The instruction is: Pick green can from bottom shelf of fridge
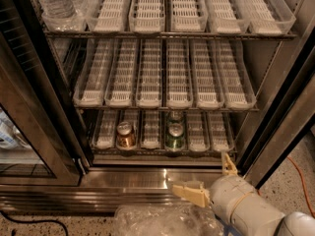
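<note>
Fridge [278, 132] first: it fills my view, with its glass door [34, 146] swung out on the left and three wire racks of clear plastic lanes. The top two racks look empty, apart from water bottles [55, 1] at the upper left corner. The bottom shelf [150, 131] holds what I need.

The gripper [199, 171] hangs low, outside the cabinet and in front of the steel sill, below the bottom shelf and right of the can's lane. Its two tan fingers [189, 191] are spread well apart and hold nothing. Just beneath it sits a crumpled heap of clear plastic [162, 221].

The green can [174, 137] stands upright near the front of the fourth lane from the left. Something like a second can top [174, 117] shows directly behind it. A copper-brown can [125, 135] stands two lanes to the left, with one empty lane between.

Risks as I judge them: the claw must rise over the sill and enter a narrow lane. A finger that runs wide could catch the lane wall or the rack above. A short approach could shove the can back into whatever sits behind it, or tip it. Drifting left would put me on the wrong can.
</note>
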Controlling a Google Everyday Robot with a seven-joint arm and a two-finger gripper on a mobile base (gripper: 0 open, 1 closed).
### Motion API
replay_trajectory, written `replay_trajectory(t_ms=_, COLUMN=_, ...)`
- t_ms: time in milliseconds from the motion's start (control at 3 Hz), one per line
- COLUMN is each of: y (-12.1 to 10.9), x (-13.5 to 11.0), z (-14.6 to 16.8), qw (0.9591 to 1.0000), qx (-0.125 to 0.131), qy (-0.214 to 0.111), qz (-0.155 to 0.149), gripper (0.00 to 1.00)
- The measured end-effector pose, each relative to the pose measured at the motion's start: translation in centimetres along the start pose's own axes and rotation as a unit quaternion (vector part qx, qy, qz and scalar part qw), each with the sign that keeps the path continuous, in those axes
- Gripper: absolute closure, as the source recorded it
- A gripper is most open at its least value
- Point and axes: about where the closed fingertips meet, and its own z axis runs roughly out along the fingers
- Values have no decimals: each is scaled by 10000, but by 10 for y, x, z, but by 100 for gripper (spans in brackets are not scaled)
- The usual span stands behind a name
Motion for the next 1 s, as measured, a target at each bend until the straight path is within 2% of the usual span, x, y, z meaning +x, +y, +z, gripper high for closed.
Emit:
replay_trajectory(t_ms=333, y=22, x=-13, z=19, qw=9984, qx=-77, qy=-409, qz=-394, gripper=0)
replay_trajectory(t_ms=667, y=33, x=-15, z=30, qw=9971, qx=-272, qy=-686, qz=-202, gripper=0)
replay_trajectory(t_ms=1000, y=33, x=-15, z=30, qw=9971, qx=-272, qy=-686, qz=-203, gripper=0)
